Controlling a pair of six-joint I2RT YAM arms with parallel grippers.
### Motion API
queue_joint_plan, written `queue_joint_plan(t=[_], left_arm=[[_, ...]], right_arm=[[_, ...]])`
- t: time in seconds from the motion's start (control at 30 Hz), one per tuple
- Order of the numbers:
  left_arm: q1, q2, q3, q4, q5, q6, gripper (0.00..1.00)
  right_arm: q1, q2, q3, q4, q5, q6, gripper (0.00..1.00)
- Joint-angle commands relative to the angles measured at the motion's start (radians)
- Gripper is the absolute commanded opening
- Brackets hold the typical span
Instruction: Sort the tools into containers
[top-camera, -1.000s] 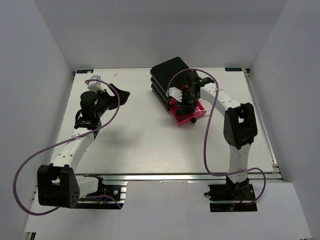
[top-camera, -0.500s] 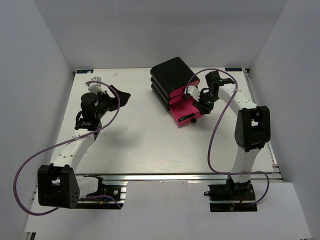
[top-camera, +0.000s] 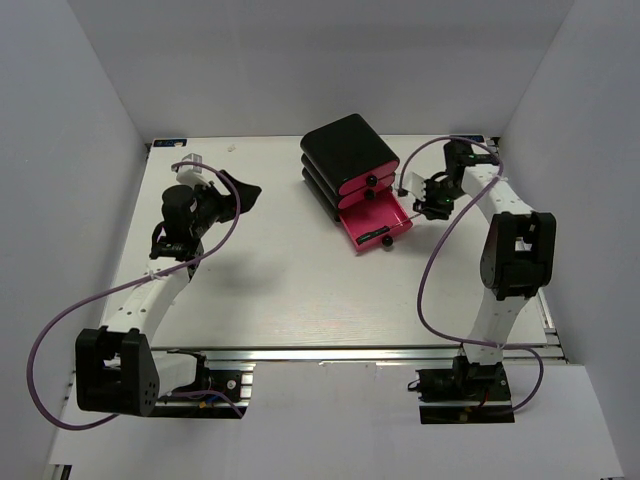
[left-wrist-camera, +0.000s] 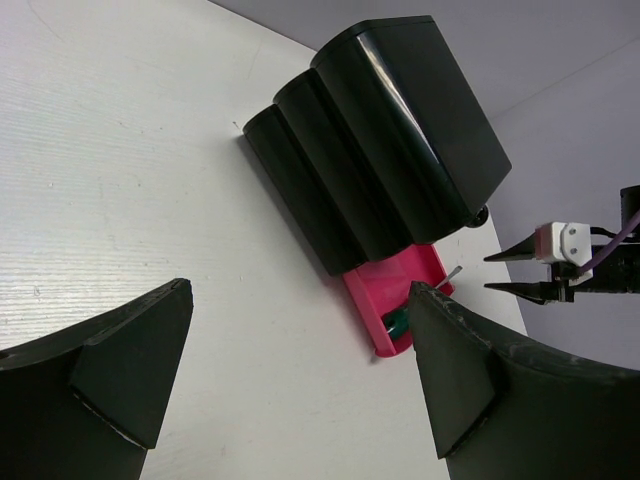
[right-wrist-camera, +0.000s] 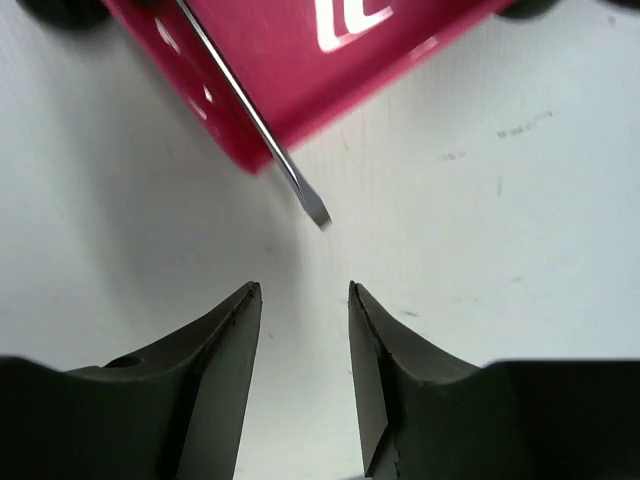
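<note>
Screwdriver (right-wrist-camera: 250, 115) lies in the open pink drawer (right-wrist-camera: 290, 70), flat tip poking over its wall just ahead of the right gripper (right-wrist-camera: 303, 288), whose jaws stand narrowly parted and empty, probably lined up there to nudge the overhanging blade inward so the drawer can close.
</note>
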Motion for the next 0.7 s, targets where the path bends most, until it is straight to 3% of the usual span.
queue_joint_plan(t=[0.0, 0.1, 0.67], left_arm=[[-0.002, 0.004, 0.005, 0.029, 0.016, -0.008, 0.98], [-0.002, 0.022, 0.018, 0.034, 0.028, -0.016, 0.98], [-0.002, 0.008, 0.008, 0.018, 0.019, -0.019, 0.98]], right_arm=[[-0.043, -0.015, -0.002, -0.035, -0.040, -0.258, 0.46], [-0.044, 0.008, -0.024, -0.010, -0.042, -0.323, 0.46], [-0.024, 0.143, 0.071, 0.017, -0.114, -0.327, 0.48]])
